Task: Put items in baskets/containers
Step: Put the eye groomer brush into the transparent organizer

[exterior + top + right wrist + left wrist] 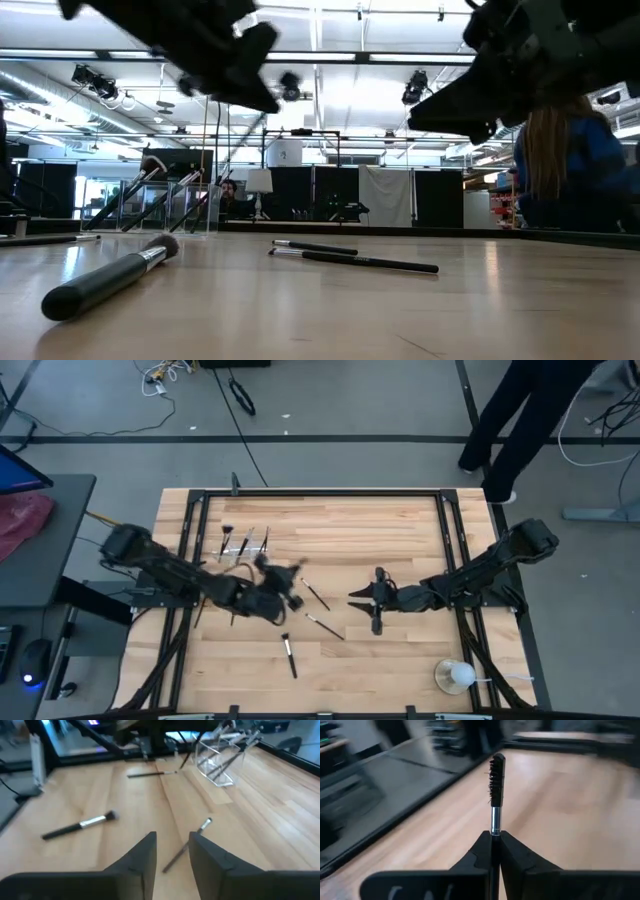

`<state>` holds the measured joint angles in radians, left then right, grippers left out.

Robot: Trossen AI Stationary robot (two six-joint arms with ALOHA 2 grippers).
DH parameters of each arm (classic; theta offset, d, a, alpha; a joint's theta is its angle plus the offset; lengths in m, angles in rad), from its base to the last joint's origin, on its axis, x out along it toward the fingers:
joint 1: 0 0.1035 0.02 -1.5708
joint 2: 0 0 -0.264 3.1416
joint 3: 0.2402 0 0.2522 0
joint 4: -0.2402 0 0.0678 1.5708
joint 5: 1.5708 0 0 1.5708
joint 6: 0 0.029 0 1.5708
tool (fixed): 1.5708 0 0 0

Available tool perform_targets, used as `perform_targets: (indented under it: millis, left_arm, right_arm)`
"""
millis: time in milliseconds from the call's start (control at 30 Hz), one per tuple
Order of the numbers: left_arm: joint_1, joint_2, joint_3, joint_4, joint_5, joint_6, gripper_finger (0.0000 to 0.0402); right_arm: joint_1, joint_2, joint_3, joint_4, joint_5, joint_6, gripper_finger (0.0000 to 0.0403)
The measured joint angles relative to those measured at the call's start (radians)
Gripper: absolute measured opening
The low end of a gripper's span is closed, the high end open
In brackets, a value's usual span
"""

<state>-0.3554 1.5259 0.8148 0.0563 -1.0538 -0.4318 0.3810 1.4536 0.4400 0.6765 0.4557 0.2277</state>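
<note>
My left gripper (493,837) hangs over the middle of the table (283,588), shut on a thin makeup brush (496,775) with a silver ferrule and a dark bristle head. My right gripper (172,845) stands open right of centre (356,598), above a thin brush (187,845) that lies flat on the table. Further brushes lie flat on the wood: a thick one (289,655) and two thin ones (315,593) (325,626). The clear container (245,545) stands far left with several brushes leaning in it. My left gripper pinches the brush's handle just behind the silver ferrule (495,827) between its two fingers. The brush lies along the fingers, its bristle head sticking out past their tips. It is lifted clear of the table; the rest of the handle is hidden between the fingers.
A white round object on a dish (455,677) sits near the right front corner. A black frame (320,492) runs along the table's edges. A person (520,420) stands beyond the far right corner. Brushes lie on the wood between the two grippers and the front edge.
</note>
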Motion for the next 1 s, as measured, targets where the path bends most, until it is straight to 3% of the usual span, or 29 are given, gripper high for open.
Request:
perform_targets:
  millis: [200, 500, 700, 1000]
  left_arm:
    - [0.041, -0.257, -0.205, -0.09, -0.144, -0.142, 0.0019]
    - [0.096, -0.542, -0.441, -0.076, -0.343, -0.235, 0.002]
    - [0.138, -0.602, -0.512, -0.064, -0.373, -0.242, 0.002]
    - [0.214, -0.593, -0.591, -0.06, -0.314, -0.325, 0.0022]
  right_arm:
    - [0.019, 0.0, -0.064, 0.171, 0.0, 0.001, 0.0113]
    - [0.02, 0.0, -0.068, 0.185, 0.0, 0.0, 0.0107]
    - [0.02, 0.0, -0.068, 0.184, 0.0, 0.0, 0.0107]
    - [0.02, 0.0, -0.068, 0.183, 0.0, -0.001, 0.0107]
